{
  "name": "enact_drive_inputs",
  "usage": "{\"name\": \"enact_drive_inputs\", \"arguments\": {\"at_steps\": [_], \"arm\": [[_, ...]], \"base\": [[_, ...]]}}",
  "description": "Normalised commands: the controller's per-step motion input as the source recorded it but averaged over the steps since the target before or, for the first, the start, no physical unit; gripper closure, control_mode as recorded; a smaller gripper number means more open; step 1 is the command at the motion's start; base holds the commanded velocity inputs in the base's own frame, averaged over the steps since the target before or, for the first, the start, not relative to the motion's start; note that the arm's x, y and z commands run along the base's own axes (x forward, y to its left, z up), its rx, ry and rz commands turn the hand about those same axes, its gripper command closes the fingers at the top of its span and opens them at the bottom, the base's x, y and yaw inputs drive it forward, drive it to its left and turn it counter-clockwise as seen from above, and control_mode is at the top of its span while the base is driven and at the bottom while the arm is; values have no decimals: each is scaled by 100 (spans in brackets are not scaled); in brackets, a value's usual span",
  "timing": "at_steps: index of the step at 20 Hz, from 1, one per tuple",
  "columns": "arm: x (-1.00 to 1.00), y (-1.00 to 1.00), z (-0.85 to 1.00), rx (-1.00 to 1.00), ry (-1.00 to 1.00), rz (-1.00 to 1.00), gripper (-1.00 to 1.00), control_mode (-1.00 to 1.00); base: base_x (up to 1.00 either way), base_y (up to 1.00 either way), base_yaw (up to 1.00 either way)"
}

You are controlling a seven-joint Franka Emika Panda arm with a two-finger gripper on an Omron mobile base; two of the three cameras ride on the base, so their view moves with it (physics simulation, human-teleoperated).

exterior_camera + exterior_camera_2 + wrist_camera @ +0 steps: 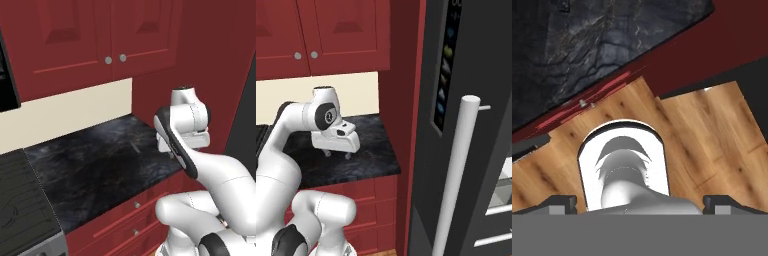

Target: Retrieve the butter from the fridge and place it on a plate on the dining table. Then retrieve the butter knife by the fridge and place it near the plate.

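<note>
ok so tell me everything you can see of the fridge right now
The fridge is tall and dark grey, standing at the right of the right base view, right against a red cabinet side panel beside the black stone counter. A long white bar handle runs down its front on a short standoff, with further white bars low at the right edge. A narrow black panel carries a column of blue and yellow icons. A door stands open, and nothing touches it; the gripper hangs over the counter, well clear.
</note>
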Motion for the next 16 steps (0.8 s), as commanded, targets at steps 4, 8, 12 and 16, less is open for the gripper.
{"name": "enact_drive_inputs", "arguments": {"at_steps": [4, 8, 12, 16], "arm": [[0, 0, 0, 0, 0, 0, -100, 100], [17, 0, -2, 0, -4, 1, -100, -100], [52, -1, -26, 3, 0, 12, -100, -100], [46, 1, -27, 3, 0, 17, -100, -100]], "base": [[0, 41, 0], [0, 0, 0], [0, 0, 0], [0, 0, 0]]}}
